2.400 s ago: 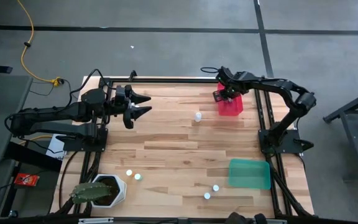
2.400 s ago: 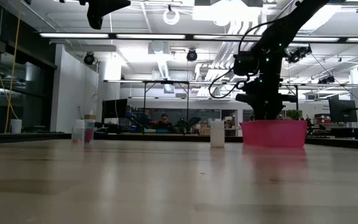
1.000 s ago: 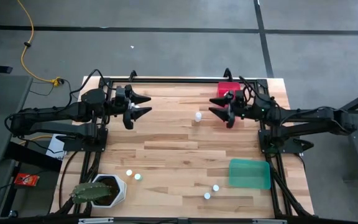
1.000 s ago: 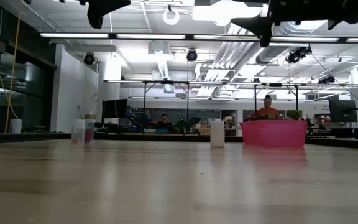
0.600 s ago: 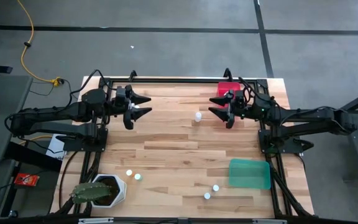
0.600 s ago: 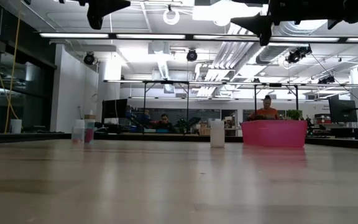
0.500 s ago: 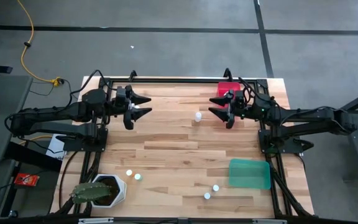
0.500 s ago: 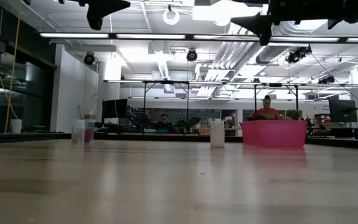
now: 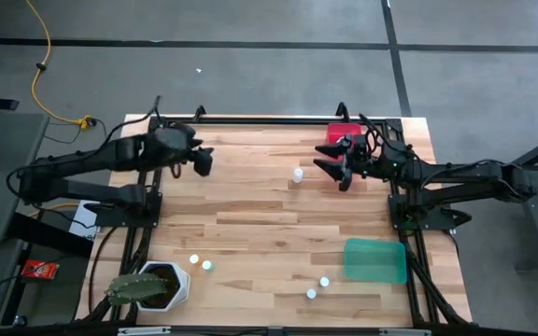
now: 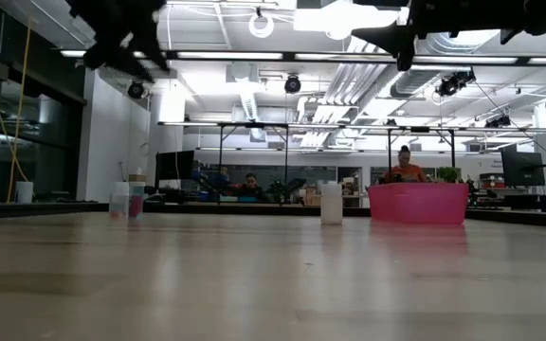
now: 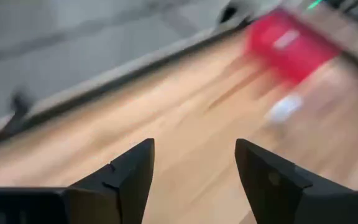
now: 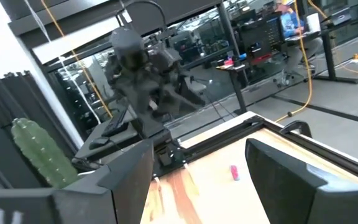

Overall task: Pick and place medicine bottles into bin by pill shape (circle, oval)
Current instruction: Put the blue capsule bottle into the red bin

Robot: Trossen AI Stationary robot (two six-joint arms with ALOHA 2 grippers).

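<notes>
Wood-plank table, both arms up off the surface. Left gripper sits over the far-left part of the table, blurred in the low view; its wrist view shows the two dark fingers spread apart with nothing between them. Right gripper hovers just beside the red bin at the far right edge, fingers wide apart, empty. Medicine bottles: one lone bottle stands on the table between the two grippers, nearer the right one, upright with a white cap; in the low view it's just left of the red bin. Two bottles lie near the front-left, close to the white plant pot with the cactus. Two more bottles sit near the front, just left of the green bin. Pill shapes inside can't be made out. Left wrist view is blurred; red bin and a pale bottle show ahead of it. Person in an orange top is in the room beyond the table.
</notes>
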